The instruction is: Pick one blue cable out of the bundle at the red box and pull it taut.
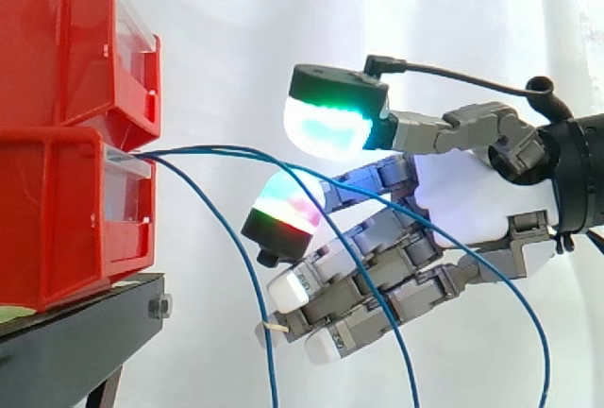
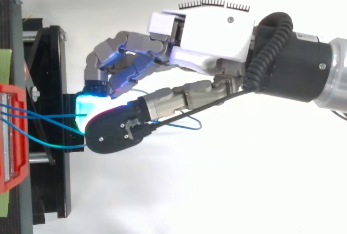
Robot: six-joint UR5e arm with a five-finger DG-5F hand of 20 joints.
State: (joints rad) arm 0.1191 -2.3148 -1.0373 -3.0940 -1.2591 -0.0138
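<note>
Several thin blue cables (image 1: 203,150) leave the front of the lower red box (image 1: 57,229) and sag to the right and downward. My hand (image 1: 462,200) reaches in from the right, close to the box front, with its fingers loosely bent and spread. The thumb pad (image 1: 326,125) glows green and white on top, and a finger pad (image 1: 288,205) glows red and green below it. One cable runs through the gap between these two pads, which stand apart; the others hang in front of the lower fingers. From above, my hand (image 2: 211,33) covers the cables (image 2: 49,117) just off the box (image 2: 11,136).
A second red box (image 1: 66,40) is stacked on the lower one, both on a black stand (image 1: 75,332). A white curtain lies behind. Open room lies below and to the right of the hand, where the cables hang down.
</note>
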